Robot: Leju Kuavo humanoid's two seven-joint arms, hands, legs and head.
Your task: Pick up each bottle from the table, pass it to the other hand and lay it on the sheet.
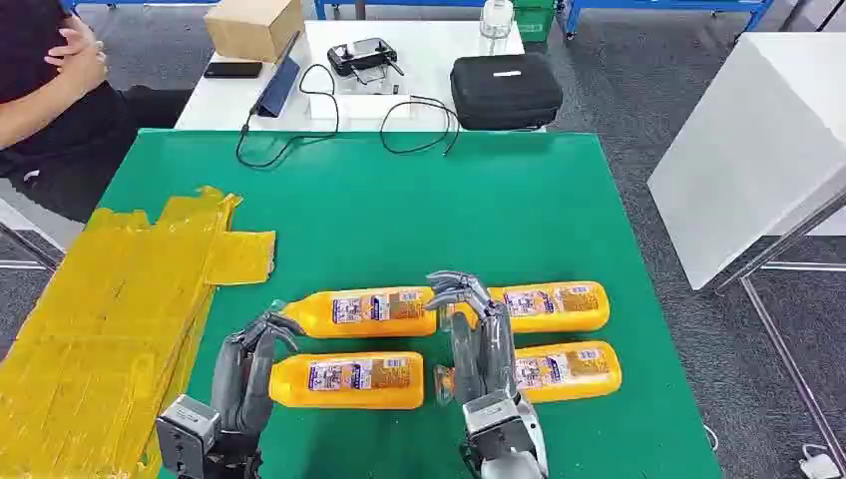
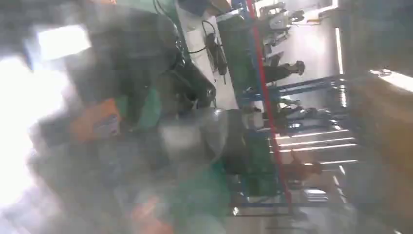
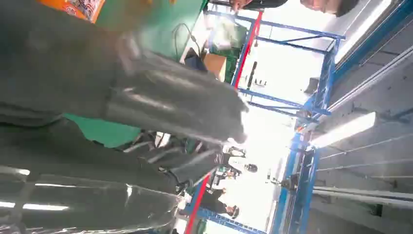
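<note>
Four orange bottles lie on their sides on the green table [image 1: 399, 200], in two rows of two: far-left bottle [image 1: 359, 311], near-left bottle [image 1: 349, 381], far-right bottle [image 1: 554, 306], near-right bottle [image 1: 569, 371]. My left hand [image 1: 249, 364] stands with fingers raised and apart at the cap ends of the two left bottles, holding nothing. My right hand [image 1: 477, 339] rises in the gap between the left and right pairs, fingertips curled over near the far-right bottle's neck, with nothing in its grip. The crinkled yellow sheet [image 1: 120, 309] covers the table's left side. The left wrist view is blurred.
Beyond the green table, a white table holds a black case [image 1: 506, 90], a cardboard box [image 1: 254, 25], a controller [image 1: 361, 55] and loose cables [image 1: 299, 120]. A person [image 1: 50, 90] sits at the far left. Another white tabletop [image 1: 758, 150] stands to the right.
</note>
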